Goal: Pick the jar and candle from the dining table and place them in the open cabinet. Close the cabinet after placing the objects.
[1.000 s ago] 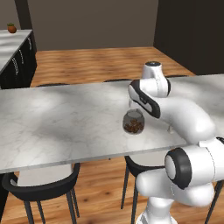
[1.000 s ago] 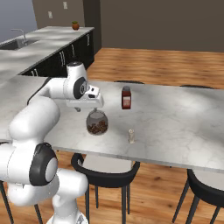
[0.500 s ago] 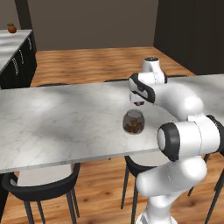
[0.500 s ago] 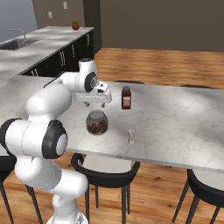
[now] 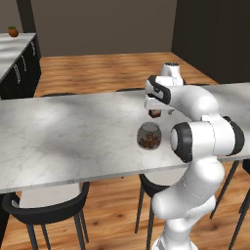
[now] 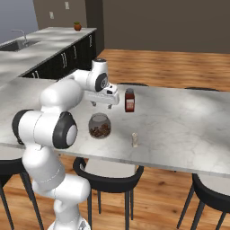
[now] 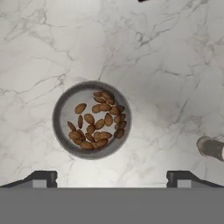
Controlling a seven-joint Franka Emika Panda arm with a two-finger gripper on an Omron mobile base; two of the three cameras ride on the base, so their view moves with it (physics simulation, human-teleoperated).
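The jar (image 5: 149,136), a round-bellied clear glass vessel with brown almond-like pieces in its bottom, stands upright on the long white-grey marble dining table (image 5: 73,136), nearer the table's near long edge than its far one and roughly midway along the part of the top that shows. From the hand view the jar (image 7: 92,119) is seen straight down through its mouth, the brown pieces heaped toward one side of the glass.

The white arm's two-finger gripper (image 6: 102,102) hangs above the table, over and slightly beyond the jar (image 6: 99,126), apart from it. In the hand view the two dark finger tips (image 7: 41,178) stand far apart, one to each side of the jar and wider than it, with nothing between them: the hand is released and carries nothing.

A small red-brown bottle with a dark cap (image 6: 130,100) stands upright farther in on the table, near the gripper. A tiny pale candle (image 6: 134,139) stands close to the near edge, beside the jar. Black-framed chairs with pale seats (image 5: 46,207) are tucked under the near edge.
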